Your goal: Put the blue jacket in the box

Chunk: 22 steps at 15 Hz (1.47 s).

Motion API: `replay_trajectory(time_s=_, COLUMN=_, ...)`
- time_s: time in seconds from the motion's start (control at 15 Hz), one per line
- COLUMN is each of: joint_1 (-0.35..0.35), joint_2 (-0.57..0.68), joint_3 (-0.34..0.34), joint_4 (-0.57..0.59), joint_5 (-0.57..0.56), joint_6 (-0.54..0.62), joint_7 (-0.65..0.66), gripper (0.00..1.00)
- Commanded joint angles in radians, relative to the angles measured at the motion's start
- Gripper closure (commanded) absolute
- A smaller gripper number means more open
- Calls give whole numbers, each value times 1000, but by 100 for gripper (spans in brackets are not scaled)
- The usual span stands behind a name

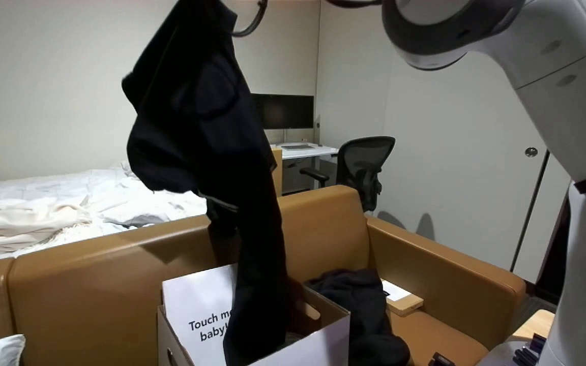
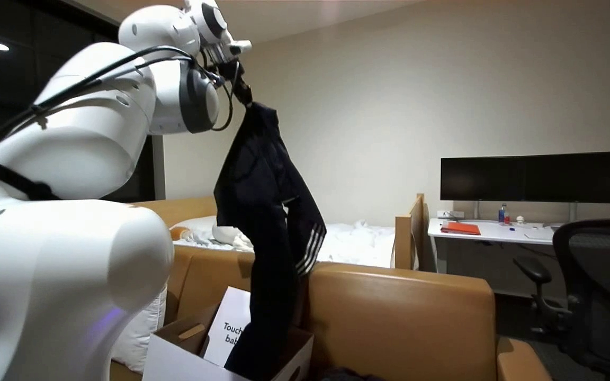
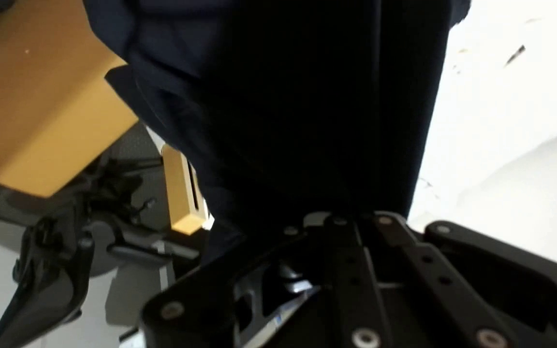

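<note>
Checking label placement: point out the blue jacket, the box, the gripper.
Blue jacket [image 2: 262, 222]: in an exterior view, on its hanging fabric.
Box [image 1: 324, 347]: in an exterior view, on its near outer wall.
Gripper [image 3: 358, 221]: in the wrist view, midway between its fingertips.

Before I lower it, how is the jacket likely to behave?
Probably floppy: the jacket hangs in limp folds below the claw. Its striped part may swing, since its end dangles free. Some fabric could spill over the rim of the box, since most of its length hangs above.
</note>
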Motion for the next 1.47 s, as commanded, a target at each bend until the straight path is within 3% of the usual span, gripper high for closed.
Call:
replay_trajectory(time_s=0.0, joint_1=-84, joint_2=134, joint_3=42, joint_4=30, joint_5=193, joint_6=35, joint_7=-55, gripper=99)
replay_trajectory(time_s=0.27, joint_1=-158, joint_2=256, joint_3=90, joint_4=16, joint_5=367, joint_6=9, joint_7=-118, gripper=99)
replay_trajectory(time_s=0.33, joint_1=-180, joint_2=243, joint_3=89, joint_4=1, joint_5=390, joint_6=-78, joint_7=-129, gripper=99)
replay_trajectory(time_s=0.4, joint_1=-181, joint_2=216, joint_3=45, joint_4=-3, joint_5=354, joint_6=-168, joint_7=-113, gripper=99)
replay_trajectory(time_s=0.47, joint_1=-153, joint_2=274, joint_3=42, joint_4=18, joint_5=351, joint_6=-66, joint_7=-91, gripper=96)
replay_trajectory(time_s=0.67, joint_1=-178, joint_2=241, joint_3=34, joint_4=-3, joint_5=351, joint_6=-138, joint_7=-94, gripper=99)
replay_trajectory(time_s=0.8, joint_1=-203, joint_2=290, joint_3=100, joint_4=-28, joint_5=451, joint_6=-128, joint_7=-79, gripper=99)
replay_trajectory(time_s=0.93, joint_1=-202, joint_2=391, joint_3=131, joint_4=50, joint_5=518, joint_6=-138, joint_7=-76, gripper=99)
replay_trajectory(time_s=1.13, joint_1=-218, joint_2=455, joint_3=178, joint_4=-4, joint_5=604, joint_6=-141, joint_7=-96, gripper=99)
replay_trajectory(time_s=1.4, joint_1=-240, joint_2=560, joint_3=191, joint_4=-1, joint_5=656, joint_6=-234, joint_7=-16, gripper=99)
